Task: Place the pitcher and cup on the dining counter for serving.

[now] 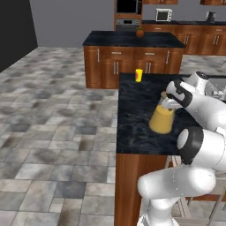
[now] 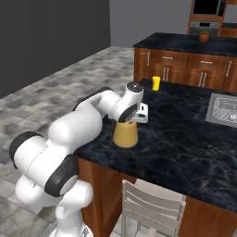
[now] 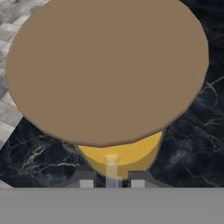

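On the dining counter (image 1: 132, 114), the pitcher (image 1: 161, 119) stands upright, lid up.

Grey stone floor tiles (image 1: 48, 132) in mottled shades cover the left half of the left base view. A dark wall panel (image 1: 15, 31) stands at upper left beside a plain grey wall (image 1: 70, 22). A separate island (image 1: 132, 57) with brown wooden doors and a black top sits at upper centre, a small round orange object (image 1: 140, 32) on it. Behind, at the top edge, a built-in oven (image 1: 128, 9) and a white microwave (image 1: 163, 15) stand among wooden cabinets (image 1: 203, 39). In the right base view, a steel sink (image 2: 224, 110) lies at right, and a pale chair (image 2: 150, 203) shows at the bottom.
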{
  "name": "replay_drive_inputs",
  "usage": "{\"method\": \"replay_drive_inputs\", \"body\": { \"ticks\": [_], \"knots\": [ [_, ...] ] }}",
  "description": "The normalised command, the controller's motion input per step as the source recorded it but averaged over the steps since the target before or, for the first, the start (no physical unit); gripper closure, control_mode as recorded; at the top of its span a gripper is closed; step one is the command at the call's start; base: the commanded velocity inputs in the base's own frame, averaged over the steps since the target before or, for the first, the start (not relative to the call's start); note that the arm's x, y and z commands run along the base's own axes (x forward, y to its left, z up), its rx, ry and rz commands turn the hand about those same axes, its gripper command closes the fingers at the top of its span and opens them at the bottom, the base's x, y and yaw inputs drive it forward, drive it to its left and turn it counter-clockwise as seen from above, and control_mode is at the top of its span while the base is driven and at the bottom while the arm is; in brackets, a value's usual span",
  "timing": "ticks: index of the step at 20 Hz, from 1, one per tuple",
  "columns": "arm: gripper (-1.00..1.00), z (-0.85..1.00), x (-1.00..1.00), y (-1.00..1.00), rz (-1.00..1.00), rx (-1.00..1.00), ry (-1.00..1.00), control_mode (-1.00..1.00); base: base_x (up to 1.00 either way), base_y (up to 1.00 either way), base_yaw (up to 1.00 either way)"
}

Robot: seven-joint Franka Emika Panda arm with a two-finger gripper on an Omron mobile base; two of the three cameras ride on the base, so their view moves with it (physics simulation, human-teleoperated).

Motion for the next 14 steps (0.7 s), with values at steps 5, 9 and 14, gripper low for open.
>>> {"method": "replay_drive_inputs", "body": {
  "ticks": [5, 9, 14],
  "knots": [
    [1.0, -0.39, 0.35, -0.18, 0.0, 0.0, 0.03, -1.0, 0.0, 0.0, 0.0],
    [1.0, -0.53, 0.33, -0.09, 0.0, 0.0, 0.01, -1.0, 0.0, 0.0, 0.0],
    [1.0, -0.55, 0.32, -0.01, 0.01, -0.01, 0.0, -1.0, 0.0, 0.0, 0.0]
  ]
}}
